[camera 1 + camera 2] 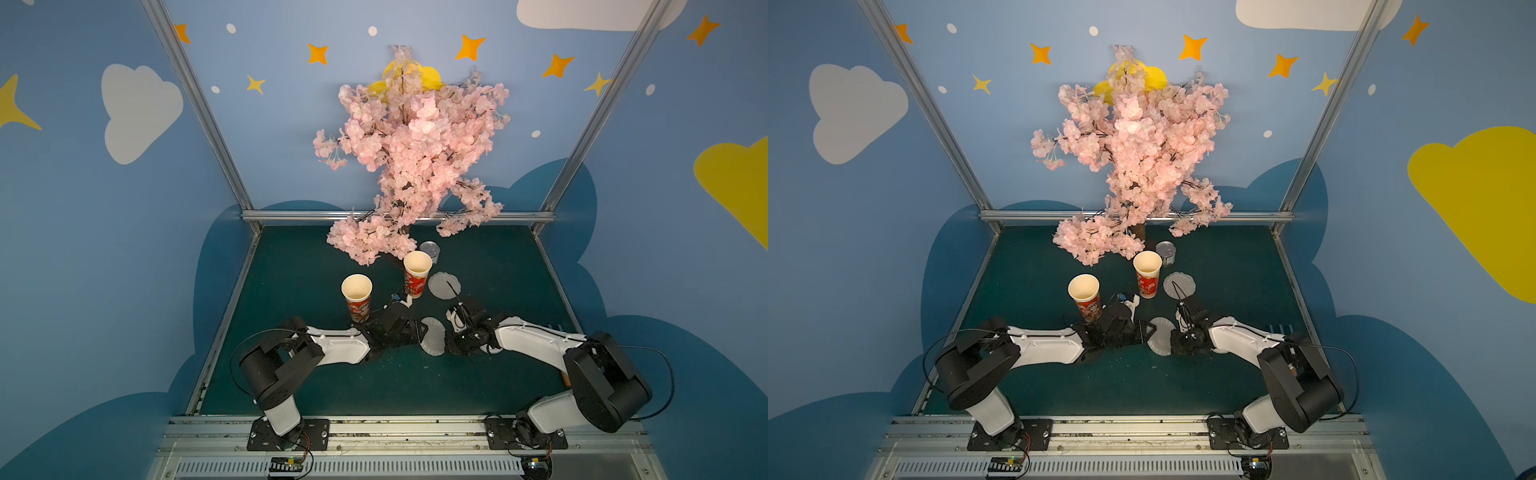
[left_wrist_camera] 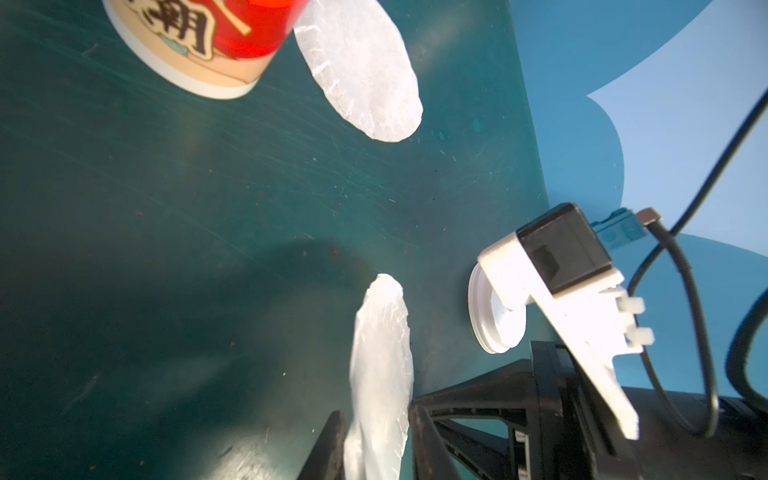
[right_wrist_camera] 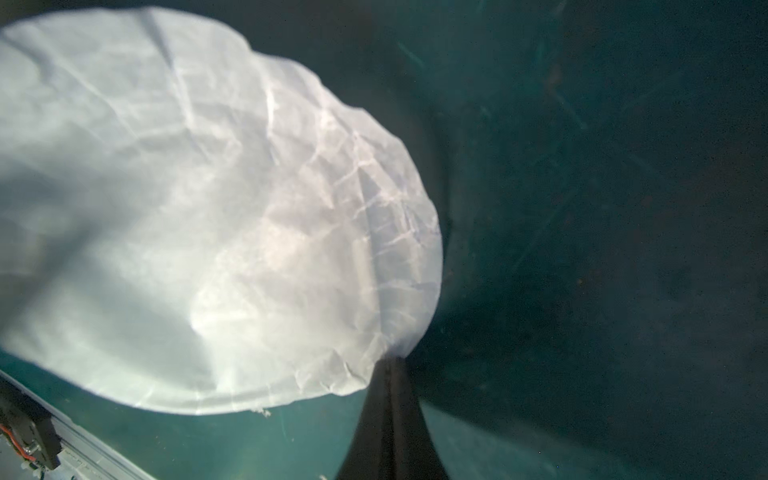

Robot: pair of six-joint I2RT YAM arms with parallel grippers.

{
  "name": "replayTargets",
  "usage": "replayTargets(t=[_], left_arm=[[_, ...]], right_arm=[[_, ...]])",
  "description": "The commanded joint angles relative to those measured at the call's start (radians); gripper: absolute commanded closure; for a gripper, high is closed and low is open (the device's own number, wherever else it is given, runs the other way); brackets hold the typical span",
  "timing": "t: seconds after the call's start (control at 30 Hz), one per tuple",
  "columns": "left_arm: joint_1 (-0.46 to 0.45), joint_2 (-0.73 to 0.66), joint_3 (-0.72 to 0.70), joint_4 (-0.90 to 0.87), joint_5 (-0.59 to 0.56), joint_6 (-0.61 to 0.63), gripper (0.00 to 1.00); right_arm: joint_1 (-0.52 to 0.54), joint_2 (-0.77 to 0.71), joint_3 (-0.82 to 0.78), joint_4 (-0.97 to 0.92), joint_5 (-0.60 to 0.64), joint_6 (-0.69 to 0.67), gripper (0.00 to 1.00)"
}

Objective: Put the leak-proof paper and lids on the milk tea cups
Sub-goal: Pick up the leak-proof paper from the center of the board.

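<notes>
Neither of the milk tea cups (image 1: 356, 287) is covered yet. My right gripper (image 3: 388, 361) pinches one leak-proof paper (image 1: 432, 336) by its edge. My left gripper (image 2: 376, 424) straddles it, jaws apart (the second sheet (image 1: 438, 284) lies beside the far cup (image 1: 417, 268)).

Both milk tea cups, the left cup (image 1: 360, 309) and the right cup (image 1: 415, 286), wore a red-orange print over a cream base band, with cream insides. The near leak-proof paper sheet (image 1: 433, 338) and the far leak-proof paper sheet (image 1: 438, 286) were greyish-white and crinkled. The table (image 1: 311, 374) was dark green, the blossom tree (image 1: 415, 145) pink. The walls (image 1: 83, 249) were blue, patterned with white and yellow clouds and orange stars.
</notes>
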Motion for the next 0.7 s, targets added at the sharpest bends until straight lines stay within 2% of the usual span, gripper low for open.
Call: replayTargets(t=[0.0,0.2,0.3,0.53,0.67], left_arm=[[0.003,-0.019,-0.017,-0.031,-0.012,0.016,0.78],[0.003,-0.019,-0.011,-0.048,-0.017,0.019,0.87],[0.003,-0.022,-0.007,-0.054,-0.014,0.023,0.97],[0.002,-0.099,0.013,-0.126,-0.002,0.036,0.97],[0.001,-0.229,0.033,-0.244,0.007,0.061,0.97]], right_arm=[[0.004,0.044,-0.012,-0.005,0.028,0.006,1.00],[0.004,0.040,-0.013,-0.006,0.029,0.006,1.00],[0.004,0.035,-0.013,-0.013,0.033,0.006,1.00],[0.004,-0.067,0.067,-0.108,0.065,-0.012,1.00],[0.004,-0.186,0.127,-0.187,0.105,-0.030,0.85]])
